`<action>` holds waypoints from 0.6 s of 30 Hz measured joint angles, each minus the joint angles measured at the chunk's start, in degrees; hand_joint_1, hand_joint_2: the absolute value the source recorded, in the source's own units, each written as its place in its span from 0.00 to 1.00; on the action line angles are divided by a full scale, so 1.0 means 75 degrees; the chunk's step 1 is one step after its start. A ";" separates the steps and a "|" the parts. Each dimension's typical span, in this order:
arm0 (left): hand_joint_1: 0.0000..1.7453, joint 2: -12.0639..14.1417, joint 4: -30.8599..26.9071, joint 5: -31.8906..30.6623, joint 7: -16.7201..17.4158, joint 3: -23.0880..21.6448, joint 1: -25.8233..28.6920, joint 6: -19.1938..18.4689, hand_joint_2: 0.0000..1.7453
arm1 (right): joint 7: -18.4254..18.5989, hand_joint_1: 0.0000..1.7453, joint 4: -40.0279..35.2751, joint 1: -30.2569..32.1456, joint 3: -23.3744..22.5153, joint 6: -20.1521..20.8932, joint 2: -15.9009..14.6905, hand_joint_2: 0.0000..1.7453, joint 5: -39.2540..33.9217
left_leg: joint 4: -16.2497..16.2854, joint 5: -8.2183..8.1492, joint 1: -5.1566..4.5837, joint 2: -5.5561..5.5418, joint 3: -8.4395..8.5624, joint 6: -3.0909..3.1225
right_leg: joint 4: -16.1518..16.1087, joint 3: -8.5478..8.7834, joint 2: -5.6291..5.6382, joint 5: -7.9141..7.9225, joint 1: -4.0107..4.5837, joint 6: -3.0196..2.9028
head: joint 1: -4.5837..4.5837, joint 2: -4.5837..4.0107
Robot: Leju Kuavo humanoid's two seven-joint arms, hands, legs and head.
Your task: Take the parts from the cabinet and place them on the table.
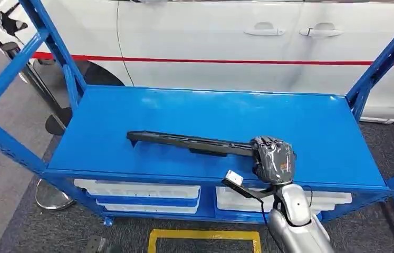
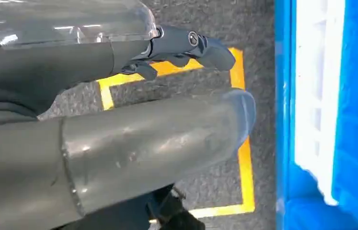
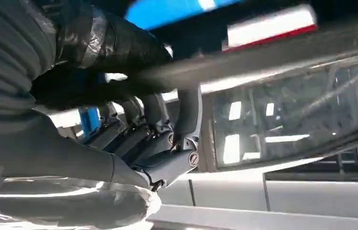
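Note:
A long black part (image 1: 184, 141) stretches left to right across the front half of the blue shelf top (image 1: 210, 105). My right hand (image 1: 272, 158) grips its right end, fingers wrapped over it. In the right wrist view the fingers (image 3: 167, 139) curl around the dark bar of the part (image 3: 272, 60). Whether the part rests on the surface or hovers just above it, I cannot tell. My left hand (image 2: 119, 120) hangs beside the shelf over the floor, its fingers apart and holding nothing.
White trays (image 1: 142, 191) fill the lower shelf under the blue top, also seen as white trays (image 2: 318, 96) from the left wrist. Blue frame posts (image 1: 52, 47) rise at both ends. A white car (image 1: 237, 42) stands behind. A yellow floor marking (image 1: 205, 234) lies in front.

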 joint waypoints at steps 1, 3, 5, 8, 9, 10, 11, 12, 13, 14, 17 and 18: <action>0.00 0.0000 -0.0009 0.0055 -0.0020 0.0003 0.0003 0.0035 0.00 | -0.0009 1.00 -0.0017 0.0021 -0.0017 -0.0009 -0.0006 1.00 -0.0046 | 0.0013 -0.0005 -0.0009 0.0000 -0.0006 0.0007 | 0.0431 -0.0224 -0.0001 -0.0118 -0.0003 0.0013 | 0.0000 0.0000; 0.00 0.0000 -0.0014 0.0108 -0.0044 0.0003 0.0010 0.0067 0.00 | -0.0058 1.00 -0.0107 0.0037 -0.0047 -0.0017 -0.0009 1.00 -0.0134 | 0.0059 -0.0033 -0.0007 -0.0010 -0.0008 0.0000 | 0.0249 -0.0152 -0.0004 0.0193 -0.0008 0.0023 | 0.0003 0.0000; 0.00 0.0000 -0.0035 0.0111 -0.0055 0.0003 0.0009 0.0076 0.00 | -0.0079 1.00 -0.0210 0.0028 -0.0070 -0.0017 -0.0009 1.00 -0.0146 | 0.0149 -0.0101 0.0006 -0.0021 -0.0001 -0.0039 | -0.0862 0.0425 -0.0017 0.0800 -0.0014 0.0006 | 0.0000 0.0000; 0.00 -0.0003 -0.0087 0.0035 -0.0151 0.0003 0.0010 0.0428 0.00 | -0.0582 1.00 -0.0495 0.0069 -0.0183 -0.0035 0.0049 1.00 -0.0434 | 0.0303 -0.0210 -0.0055 -0.0039 -0.0101 -0.0165 | -0.1488 0.0699 -0.0010 0.0827 0.0006 -0.0087 | -0.0009 0.0000; 0.00 -0.0003 -0.0108 0.0032 -0.0172 0.0003 0.0031 0.0516 0.00 | -0.0747 1.00 -0.0607 0.0100 -0.0266 -0.0047 0.0085 1.00 -0.0496 | 0.0301 -0.0206 -0.0057 -0.0034 -0.0095 -0.0193 | -0.1493 0.0680 -0.0005 0.0820 0.0019 -0.0114 | -0.0003 0.0000; 0.00 -0.0003 -0.0128 0.0020 -0.0189 0.0003 0.0047 0.0580 0.00 | -0.0834 1.00 -0.0723 0.0099 -0.0359 -0.0050 0.0090 1.00 -0.0554 | 0.0281 -0.0198 -0.0058 -0.0034 -0.0089 -0.0214 | -0.1492 0.0680 0.0005 0.0816 0.0035 -0.0146 | -0.0006 0.0000; 0.00 -0.0003 -0.0140 0.0017 -0.0192 0.0003 0.0052 0.0615 0.00 | -0.0848 1.00 -0.0859 0.0090 -0.0411 -0.0055 0.0128 1.00 -0.0583 | 0.0287 -0.0216 -0.0053 -0.0033 -0.0083 -0.0240 | -0.1517 0.0685 0.0005 0.0830 0.0018 -0.0193 | -0.0003 0.0000; 0.00 0.0003 -0.0163 0.0014 -0.0195 0.0003 0.0056 0.0623 0.00 | -0.0862 1.00 -0.0949 0.0091 -0.0434 -0.0058 0.0146 1.00 -0.0614 | 0.0352 -0.0289 -0.0043 -0.0025 -0.0099 -0.0278 | -0.1546 0.0720 -0.0013 0.0843 -0.0021 -0.0228 | -0.0006 0.0000; 0.00 -0.0009 -0.0192 0.0014 -0.0204 0.0000 0.0057 0.0641 0.00 | -0.0936 1.00 -0.1055 0.0090 -0.0469 -0.0067 0.0160 1.00 -0.0659 | 0.0604 -0.0468 -0.0034 -0.0022 -0.0193 -0.0329 | -0.1555 0.0740 -0.0012 0.0829 -0.0026 -0.0256 | -0.0006 0.0000; 0.00 -0.0012 -0.0204 0.0009 -0.0215 0.0000 0.0057 0.0658 0.00 | -0.1144 1.00 -0.1185 0.0095 -0.0536 -0.0067 0.0213 1.00 -0.0728 | 0.1096 -0.0750 -0.0006 -0.0023 -0.0425 -0.0378 | -0.1555 0.0745 -0.0025 0.0818 -0.0021 -0.0282 | -0.0009 0.0000; 0.00 -0.0012 -0.0218 -0.0015 -0.0271 0.0000 0.0174 0.0746 0.00 | -0.2436 1.00 -0.1784 0.0183 -0.0928 -0.0070 0.0640 1.00 -0.1103 | 0.2577 -0.1278 0.0028 -0.0022 -0.1179 -0.0437 | -0.1550 0.0750 -0.0022 0.0795 0.0014 -0.0319 | -0.0009 0.0000; 0.00 -0.0012 -0.0233 -0.0035 -0.0283 0.0006 0.0242 0.0775 0.00 | -0.2878 1.00 -0.2088 0.0226 -0.1111 -0.0073 0.0846 1.00 -0.1254 | 0.2536 -0.1111 0.0028 -0.0023 -0.1193 -0.0430 | -0.1550 0.0763 -0.0012 0.0785 0.0016 -0.0323 | -0.0009 0.0000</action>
